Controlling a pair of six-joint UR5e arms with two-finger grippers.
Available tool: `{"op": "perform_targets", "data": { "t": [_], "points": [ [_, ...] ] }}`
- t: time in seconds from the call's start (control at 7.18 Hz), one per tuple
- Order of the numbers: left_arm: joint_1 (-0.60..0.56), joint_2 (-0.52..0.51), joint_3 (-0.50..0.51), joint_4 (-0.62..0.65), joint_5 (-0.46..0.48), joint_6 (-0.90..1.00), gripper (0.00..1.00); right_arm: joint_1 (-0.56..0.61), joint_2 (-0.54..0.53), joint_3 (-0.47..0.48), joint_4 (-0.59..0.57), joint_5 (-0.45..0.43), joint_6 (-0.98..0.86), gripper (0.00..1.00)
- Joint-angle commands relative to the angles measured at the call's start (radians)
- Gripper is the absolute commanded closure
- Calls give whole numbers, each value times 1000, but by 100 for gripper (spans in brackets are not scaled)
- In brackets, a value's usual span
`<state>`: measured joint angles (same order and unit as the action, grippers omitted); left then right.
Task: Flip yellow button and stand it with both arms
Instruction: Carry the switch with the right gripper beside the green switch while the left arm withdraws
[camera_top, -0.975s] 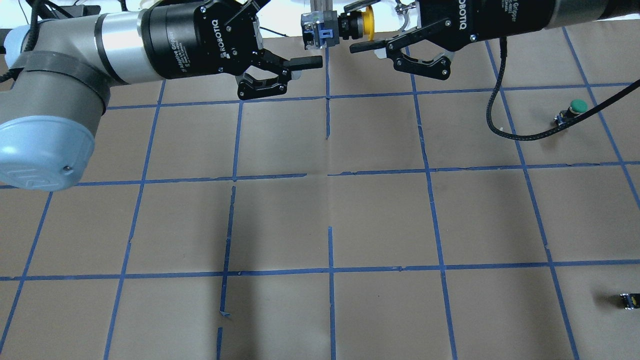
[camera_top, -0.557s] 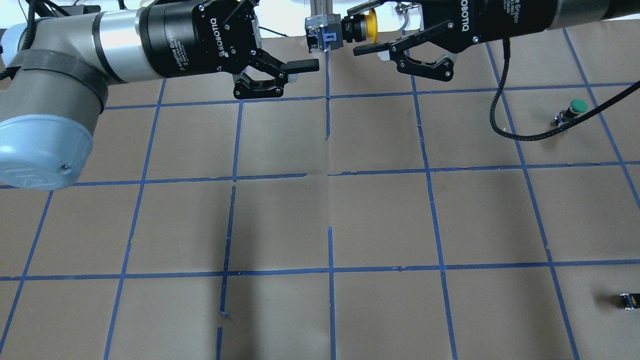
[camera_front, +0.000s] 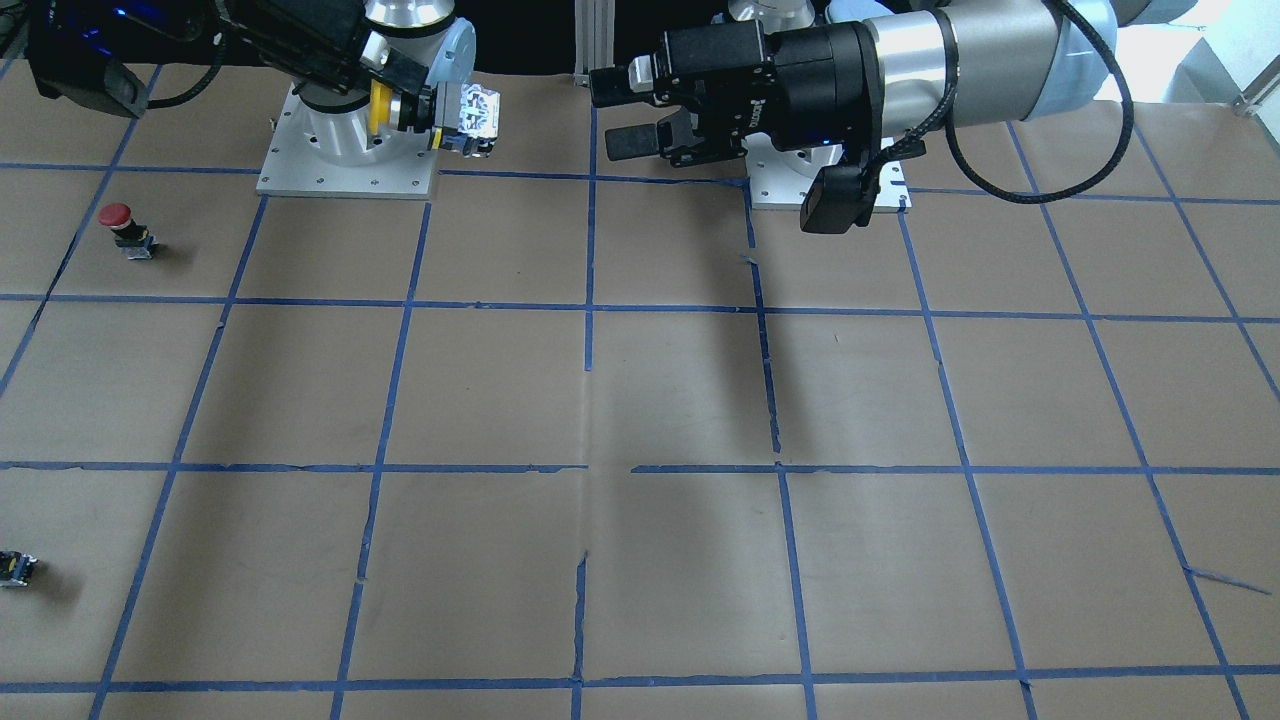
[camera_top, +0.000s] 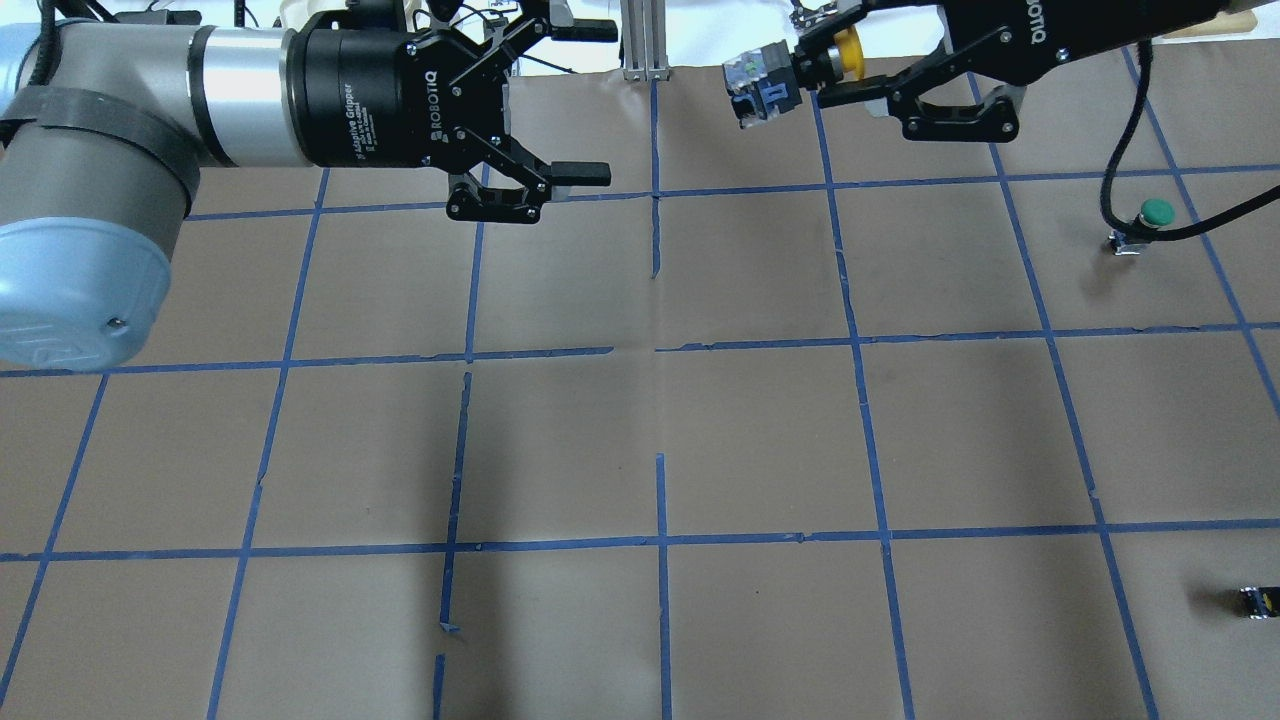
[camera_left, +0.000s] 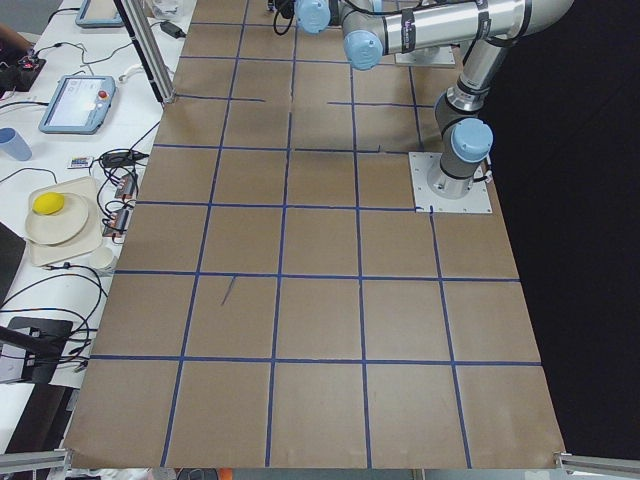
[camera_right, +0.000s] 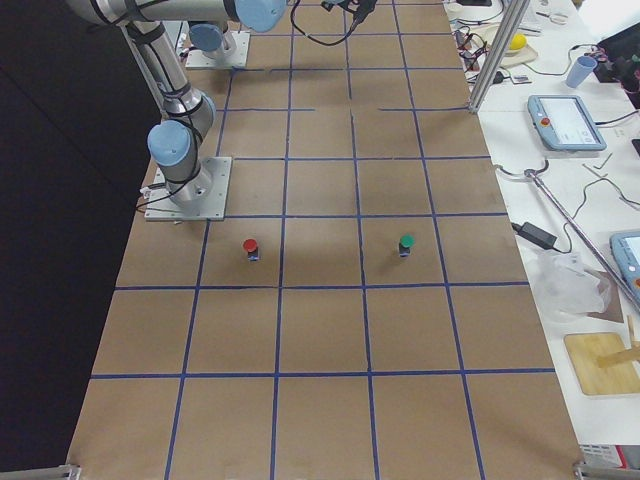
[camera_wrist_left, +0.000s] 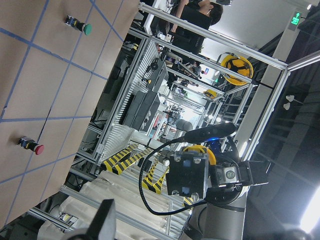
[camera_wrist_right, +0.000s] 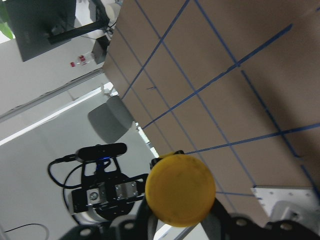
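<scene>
The yellow button (camera_top: 762, 78) is held sideways in the air by my right gripper (camera_top: 815, 60), which is shut on its black neck, with the yellow cap toward the wrist and the grey base pointing at my left gripper. In the front-facing view the button (camera_front: 468, 110) hangs over the right arm's base plate. The right wrist view shows the yellow cap (camera_wrist_right: 180, 189) close up. My left gripper (camera_top: 598, 102) is open and empty, level with the button and a gap to its left. It also shows in the front-facing view (camera_front: 612, 113). The left wrist view sees the button's base (camera_wrist_left: 188, 172) ahead.
A green-capped button (camera_top: 1155, 212) stands at the right of the paper-covered table, with the right arm's cable by it. A red-capped button (camera_front: 118, 226) and the green-capped one stand at the front-facing view's left edge. The red-capped button's base also shows in the overhead view (camera_top: 1258, 602).
My right gripper has carried the yellow button to the right, away from the left gripper. My left gripper has drawn back a little to the left, still open.
</scene>
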<state>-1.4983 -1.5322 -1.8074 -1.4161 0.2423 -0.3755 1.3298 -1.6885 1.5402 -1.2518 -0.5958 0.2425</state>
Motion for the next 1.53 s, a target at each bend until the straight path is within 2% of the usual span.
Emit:
{"op": "perform_targets", "data": {
  "t": [0.0,0.14,0.28,0.42,0.56,0.7,0.84,0.98,1.11,1.25,1.39],
  "points": [
    [0,-57,10,61,267,3,8,-4,4,14,-11,-309,-299,81],
    [1,-54,28,65,354,4,7,-4,4,53,-9,-453,-478,81],
    [4,-52,60,63,449,4,3,-4,1,133,-21,-658,-670,81],
    [6,-80,104,54,545,6,3,-6,1,220,-158,-794,-850,82],
    [6,-123,161,48,619,6,3,-15,1,303,-290,-885,-962,82],
    [3,-159,216,20,743,7,1,-24,1,367,-436,-936,-1106,83],
    [3,-169,259,-6,791,9,1,-88,1,414,-519,-965,-1260,83],
    [0,-171,290,-32,845,15,1,-200,3,473,-625,-960,-1457,83],
    [-2,-163,322,-76,895,109,1,-304,6,544,-762,-952,-1669,83],
    [-8,-151,371,-134,1027,139,1,-393,7,608,-878,-941,-1865,83],
    [-13,-155,432,-206,1139,189,0,-464,22,621,-937,-856,-2078,83]
  ]
}}
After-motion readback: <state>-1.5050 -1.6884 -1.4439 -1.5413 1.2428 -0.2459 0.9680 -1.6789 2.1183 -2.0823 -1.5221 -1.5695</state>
